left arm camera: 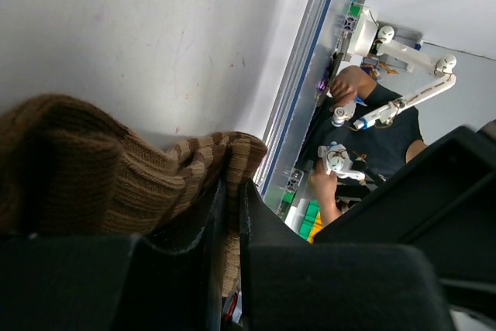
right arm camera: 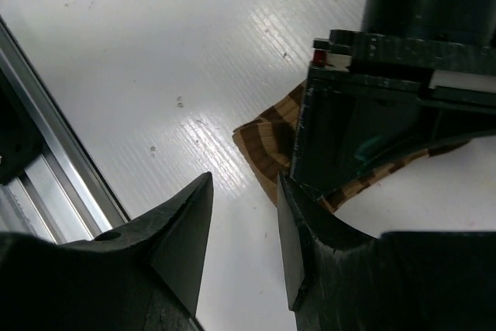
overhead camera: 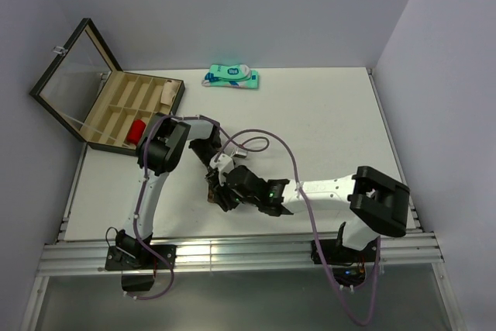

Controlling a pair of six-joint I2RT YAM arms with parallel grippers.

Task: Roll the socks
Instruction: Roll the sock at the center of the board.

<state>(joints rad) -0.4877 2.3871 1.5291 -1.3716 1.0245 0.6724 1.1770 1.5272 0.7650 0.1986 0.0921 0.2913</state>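
Your left pincer [left arm camera: 232,191] is almost closed, nipping a fold of the brown knitted sock with tan bands [left arm camera: 101,168], whose bulk bunches at the lower left of its wrist view. That pinch looks meant to anchor the fabric while it is wound. Your right pincer [right arm camera: 243,191] stands about half open with nothing in it, its tips just beside the sock's banded end at the centre of its own view, probably placed to catch that end next. Both meet low on the white counter [overhead camera: 333,114], at lower centre of the overhead frame.
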